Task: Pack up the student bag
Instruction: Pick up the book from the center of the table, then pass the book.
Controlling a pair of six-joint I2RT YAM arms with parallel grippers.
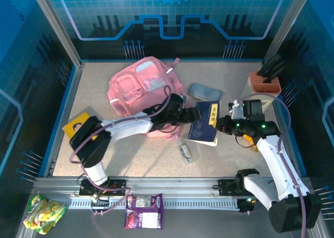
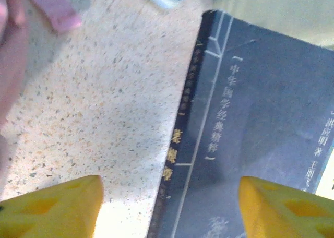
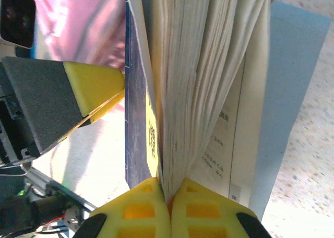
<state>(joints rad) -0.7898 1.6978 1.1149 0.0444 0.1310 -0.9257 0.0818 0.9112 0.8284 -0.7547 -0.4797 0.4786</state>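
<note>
The student bag (image 1: 141, 84), pink with pale pocket panels, lies at the back middle of the table. To its right a dark blue book (image 1: 207, 122) is tilted up off the table. My right gripper (image 1: 222, 126) is shut on the book's pages (image 3: 193, 66), which fan out above the fingertips (image 3: 169, 196). My left gripper (image 1: 194, 114) stands open at the book's left edge. Its yellow fingers (image 2: 52, 206) straddle the spine, gripper middle (image 2: 169, 206) over the cover (image 2: 261, 118), touching nothing. A pink corner of the bag (image 2: 10, 55) shows at the left.
A grey-blue pencil case (image 1: 203, 93) lies behind the book. A small clear packet (image 1: 187, 151) sits in front of it. A yellow item (image 1: 78, 124) lies at the left, an orange holder (image 1: 266, 81) at the back right. Snack packs (image 1: 143, 211) lie below the front rail.
</note>
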